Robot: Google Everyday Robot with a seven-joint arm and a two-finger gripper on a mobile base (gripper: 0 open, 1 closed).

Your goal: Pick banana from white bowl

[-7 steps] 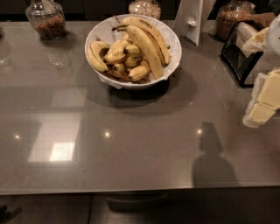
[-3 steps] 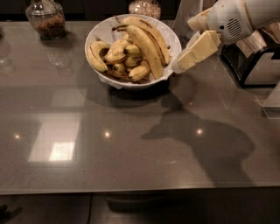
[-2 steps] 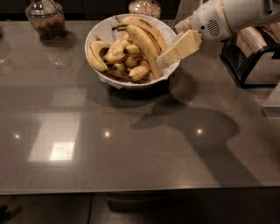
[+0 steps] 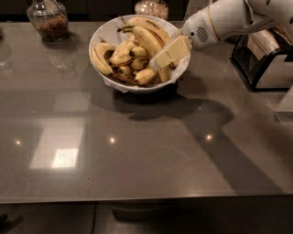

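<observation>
In the camera view, my gripper (image 4: 167,55) hangs over the right side of the white bowl (image 4: 137,87), low among the fruit, its pale tip lying against or just above the long banana (image 4: 147,37). I cannot tell whether there is real contact. The gripper stands wide open, though from this angle it reads as one cream-coloured block. Nothing is lifted in it.

My arm (image 4: 224,18) comes in from the upper right, white and rounded, crossing above the bowl's right rim.

The white bowl sits on the grey table (image 4: 137,155), toward the far edge and a little left of the middle. It is heaped. The long banana curves across the top from the far rim down to the near right, a second long one lies beside it, and smaller bananas (image 4: 120,57) — several with brown spots — crowd the left and near side.

Behind the bowl to the left stands a glass jar (image 4: 48,20) with dark contents; a second jar (image 4: 151,8) sits just behind the far rim. At the right edge is a dark rack (image 4: 261,59). My shadow (image 4: 206,123) falls on the table in front of the bowl.
</observation>
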